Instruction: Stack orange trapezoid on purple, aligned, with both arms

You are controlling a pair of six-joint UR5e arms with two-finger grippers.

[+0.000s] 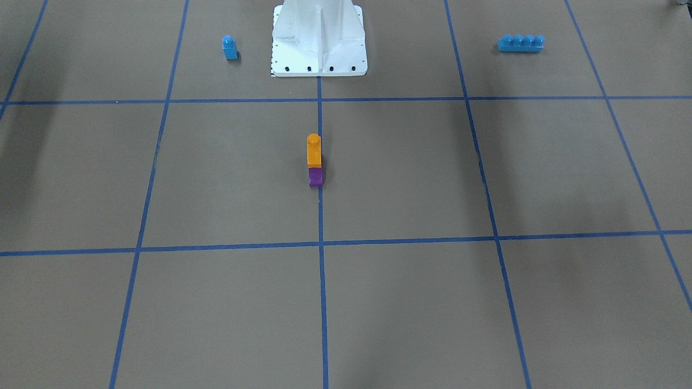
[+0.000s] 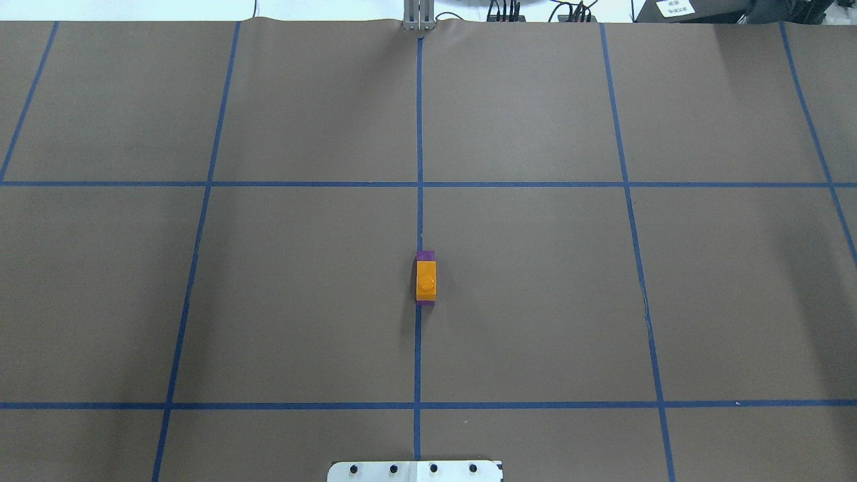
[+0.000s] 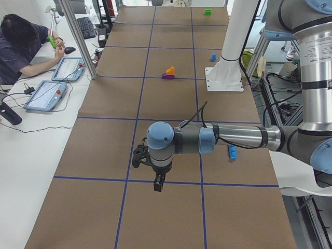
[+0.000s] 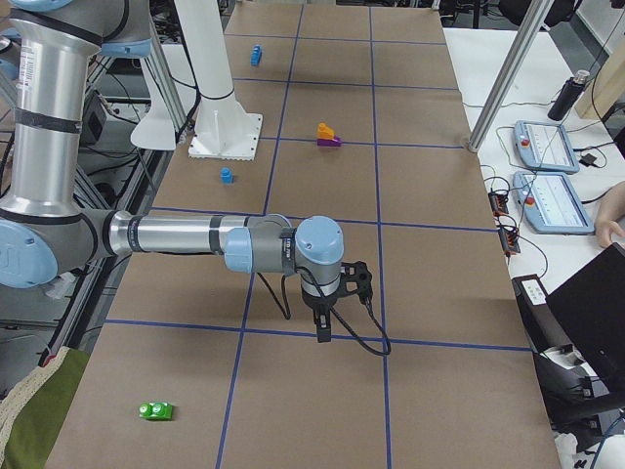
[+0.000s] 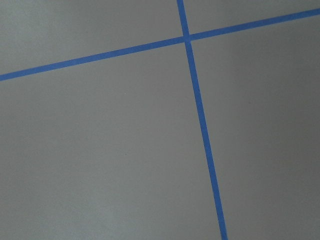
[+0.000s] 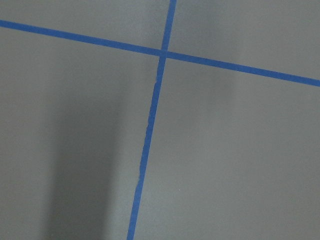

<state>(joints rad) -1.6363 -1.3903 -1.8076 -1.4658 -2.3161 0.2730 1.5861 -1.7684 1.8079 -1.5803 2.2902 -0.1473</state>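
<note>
**Orange brick sitting on purple, both arms hanging away from the stack**

The orange trapezoid is sitting on top of the purple with its single round stud pointing up. The two are standing as one small tower on the central blue tape line, about midway between the desk's left and right ends and well apart from every edge. From the front, the long sides of the two bricks are lining up flush. From overhead, the orange trapezoid is covering most of the purple, which is showing only as thin strips at its two short ends.

The side views are showing what the others are not, namely the arms. The left gripper is hanging above the tape toward the desk's left end, far from the stack. The right gripper is hanging likewise toward the right end. From these angles I cannot tell whether either one's fingers are spread or pressed together. Both wrist cameras are looking at nothing but brown cover and crossing tape.

The front view is catching a small blue brick and a long blue brick near the robot's edge, either side of the white base. Only the side views are reaching a green brick near the right end
</note>
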